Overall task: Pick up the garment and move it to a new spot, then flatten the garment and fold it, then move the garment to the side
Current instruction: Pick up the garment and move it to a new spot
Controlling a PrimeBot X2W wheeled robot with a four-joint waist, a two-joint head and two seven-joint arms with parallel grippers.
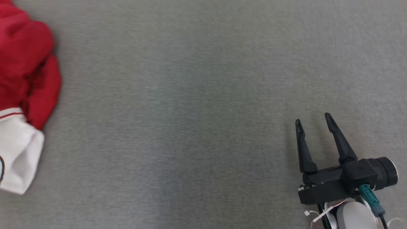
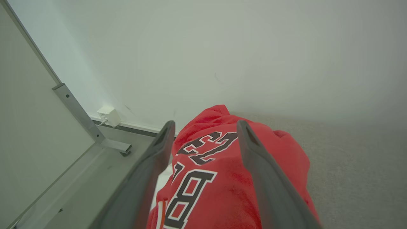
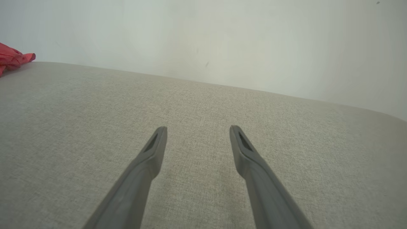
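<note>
The left hand [image 2: 205,126] is released, fingers [image 2: 144,184] spread above the red garment [image 2: 222,184]. The right hand [image 1: 313,120], released too, hangs above the table [image 1: 190,111], garment well off its left

The right gripper [image 1: 313,120] has two long black fingers [image 1: 338,140]. They are thin and taper to pointed tips, and each has a narrow slot sunk in near the tip. They rise from a blocky black base [image 1: 321,187]. On the base's right is a black cylinder [image 1: 381,171] with a pale end face. A teal plug [image 1: 370,197] sits beside it, trailing a black cable [image 1: 384,221]. Nearer, the forearm [image 1: 353,216] is smooth and white, with thin white ties [image 1: 314,218] at its left. The left gripper [image 2: 206,125] shows the same dark grey, slotted fingers.
</note>
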